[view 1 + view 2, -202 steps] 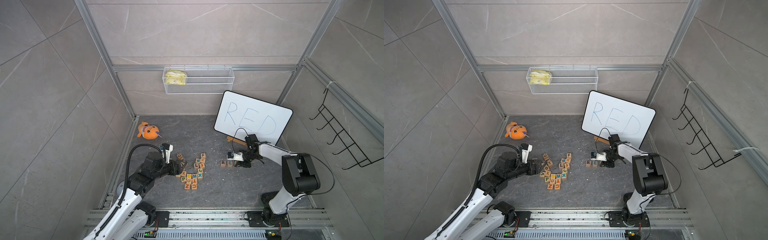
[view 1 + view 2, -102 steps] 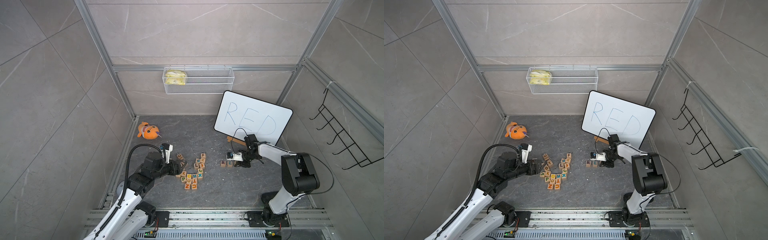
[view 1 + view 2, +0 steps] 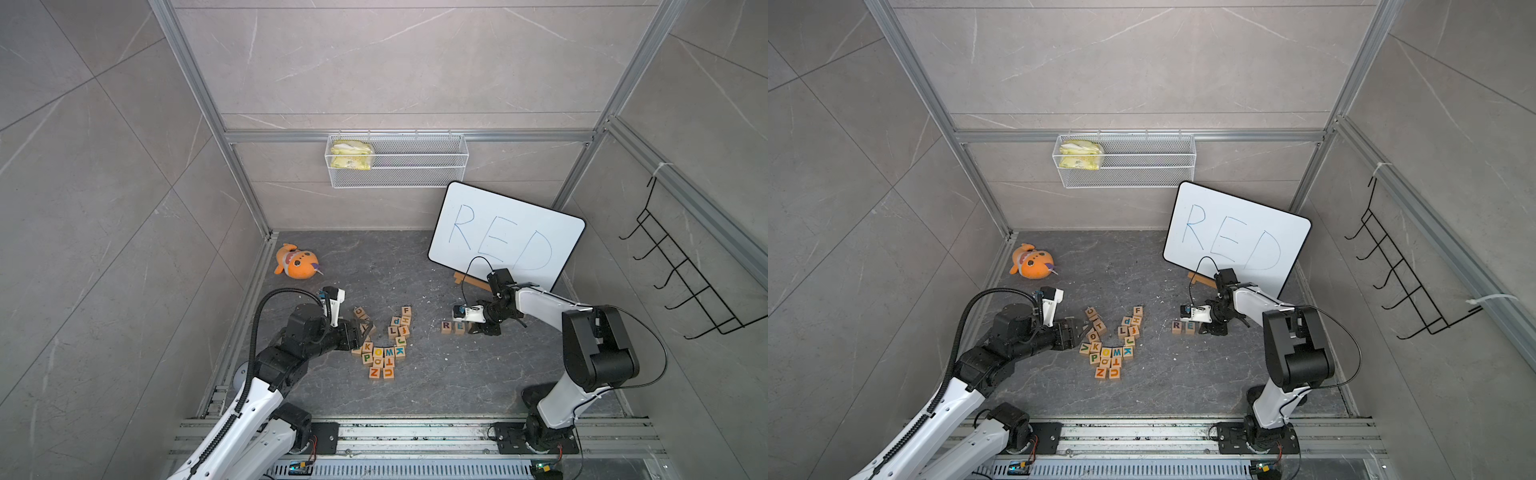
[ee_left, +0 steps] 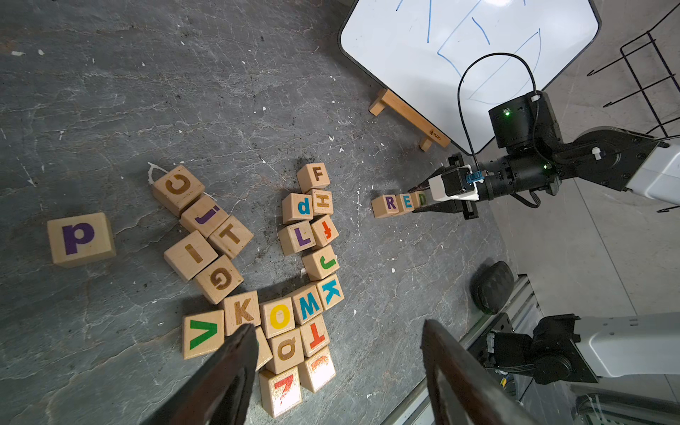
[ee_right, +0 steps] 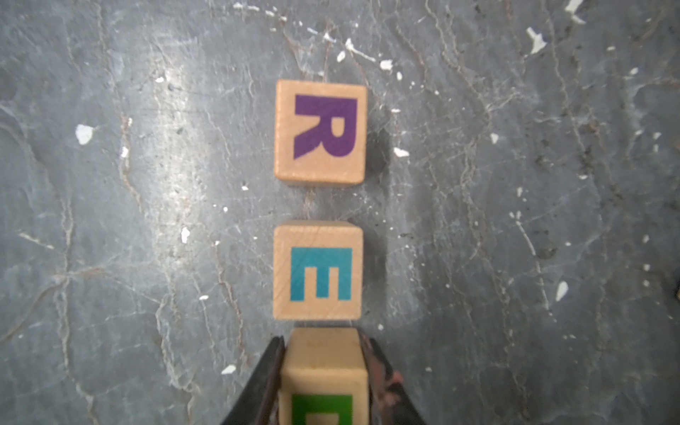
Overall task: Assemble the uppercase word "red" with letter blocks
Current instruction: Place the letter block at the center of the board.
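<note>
In both top views the right gripper [image 3: 471, 328] lies low on the veined grey stone floor [image 3: 374, 266], the pale wooden R block [image 3: 446, 327] and E block [image 3: 459, 327] just beyond its tips. Left wrist view: the left gripper [image 4: 336, 327] gapes empty above a heap of loose letter cubes [image 4: 279, 316]. Right wrist view: black fingers [image 5: 265, 375] clamp the smooth, green-lettered D block [image 5: 323, 375], just short of the teal E ahead.

D block [image 5: 323, 382] letter cut by frame edge; right hand [image 3: 471, 329] mostly hides it from above.
</note>
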You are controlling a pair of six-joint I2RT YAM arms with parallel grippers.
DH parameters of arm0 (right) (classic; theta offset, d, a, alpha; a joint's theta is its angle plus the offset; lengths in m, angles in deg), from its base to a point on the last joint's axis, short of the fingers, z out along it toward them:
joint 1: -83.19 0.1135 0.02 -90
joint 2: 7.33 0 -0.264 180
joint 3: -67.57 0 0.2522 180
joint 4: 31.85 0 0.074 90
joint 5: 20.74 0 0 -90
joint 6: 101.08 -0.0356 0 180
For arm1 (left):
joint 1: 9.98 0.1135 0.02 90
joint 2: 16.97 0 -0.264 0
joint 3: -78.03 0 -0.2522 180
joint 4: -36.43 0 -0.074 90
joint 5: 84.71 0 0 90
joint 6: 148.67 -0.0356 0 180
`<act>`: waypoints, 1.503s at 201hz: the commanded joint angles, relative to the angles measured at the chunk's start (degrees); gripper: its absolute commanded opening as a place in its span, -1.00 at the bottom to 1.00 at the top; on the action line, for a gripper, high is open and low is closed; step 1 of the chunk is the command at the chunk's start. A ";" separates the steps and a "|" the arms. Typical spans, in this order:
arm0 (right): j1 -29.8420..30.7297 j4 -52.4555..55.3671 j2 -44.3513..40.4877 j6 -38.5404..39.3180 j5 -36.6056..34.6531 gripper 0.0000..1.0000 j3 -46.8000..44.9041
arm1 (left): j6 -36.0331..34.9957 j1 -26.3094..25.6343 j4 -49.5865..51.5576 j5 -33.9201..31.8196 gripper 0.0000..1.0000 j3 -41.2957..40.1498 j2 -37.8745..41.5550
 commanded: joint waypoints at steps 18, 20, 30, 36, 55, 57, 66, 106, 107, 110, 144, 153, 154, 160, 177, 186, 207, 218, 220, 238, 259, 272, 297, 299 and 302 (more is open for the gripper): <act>0.53 1.77 -0.19 -0.27 0.13 -0.38 0.78 | -1.48 0.30 -0.81 -0.61 0.47 -0.12 1.05; 0.51 1.74 -0.19 -0.27 0.13 -0.38 0.77 | -1.51 0.33 -0.79 -0.62 0.47 -0.12 1.07; 0.48 1.53 -0.20 -0.29 0.06 -0.37 0.68 | -1.62 0.29 -0.81 -0.71 0.48 -0.12 1.15; 0.50 1.66 -0.22 -0.36 -0.04 -0.35 0.68 | -1.61 0.31 -0.79 -0.71 0.47 -0.12 1.24; 0.51 1.75 -0.27 -0.36 -0.12 -0.19 0.68 | -1.59 0.26 -0.79 -0.71 0.47 -0.11 1.33; 0.53 1.87 -0.28 -0.36 -0.12 -0.19 0.73 | -1.58 0.27 -0.80 -0.71 0.47 -0.12 1.34; 0.50 1.91 -0.35 -0.28 -0.08 -0.17 0.66 | -1.61 0.27 -0.81 -0.71 0.47 -0.11 1.29; 0.53 1.69 -0.72 -0.36 -0.20 -0.08 0.46 | -1.71 0.29 -0.79 -0.87 0.48 -0.12 1.46; 0.50 1.65 -0.72 -0.36 -0.22 -0.07 0.44 | -1.72 0.31 -0.80 -0.88 0.47 -0.16 1.46; 0.49 1.54 -0.84 -0.36 -0.24 -0.07 0.42 | -1.72 0.32 -0.81 -0.93 0.47 -0.15 1.46; 0.54 1.58 -1.94 -0.36 -0.16 -0.05 0.50 | -1.77 0.28 -0.74 -1.19 0.51 -0.21 1.64; 0.50 1.64 -2.54 -0.45 -0.28 -0.05 0.59 | -1.79 0.35 -0.80 -1.28 0.52 -0.21 1.65; 0.53 1.67 -2.60 -0.45 -0.26 -0.05 0.59 | -1.80 0.30 -0.81 -1.30 0.52 -0.21 1.64; 0.49 1.81 -3.03 -0.44 -0.29 -0.05 0.55 | -1.74 0.32 -0.80 -1.29 0.53 -0.21 1.64; 0.50 1.79 -5.15 -0.60 -0.46 -0.04 0.38 | -1.80 0.38 -0.76 -1.30 0.54 -0.21 1.64; 0.62 1.87 -6.63 -0.83 -0.27 -0.04 0.18 | -1.81 0.34 -0.81 -1.31 0.55 -0.21 1.64; 0.83 2.84 -11.07 -1.73 0.41 -0.04 0.57 | -1.88 0.43 -0.80 -1.34 0.56 -0.22 1.64; 0.92 3.86 -13.61 -2.43 0.80 -0.03 0.98 | -1.88 0.51 -0.89 -1.39 0.56 -0.12 1.64; 0.92 4.04 -14.12 -2.48 0.81 -0.03 1.06 | -1.81 0.51 -0.94 -1.39 0.56 -0.12 1.64; 1.15 4.88 -18.24 -4.42 1.29 -0.03 1.69 | -2.14 0.76 -0.99 -1.41 0.56 -0.05 1.47; 1.11 0.53 -23.48 -12.92 5.66 0.00 1.62 | -2.24 0.90 -0.81 -1.58 0.56 -0.12 1.55; 1.10 -3.43 -26.38 -17.73 7.87 0.05 0.41 | -2.28 0.87 -0.85 -1.76 0.56 -0.13 1.58; 1.16 -15.53 -32.85 -30.45 10.89 0.12 -5.28 | -2.30 0.86 -1.80 -0.40 0.56 -0.45 1.11; 1.15 -16.65 -33.36 -31.44 11.02 0.13 -5.66 | -2.24 0.88 -1.96 -0.08 0.56 -0.53 1.00; 1.13 -17.92 -33.97 -33.64 11.25 0.15 -6.24 | -2.11 0.88 -2.25 0.43 0.56 -0.70 0.90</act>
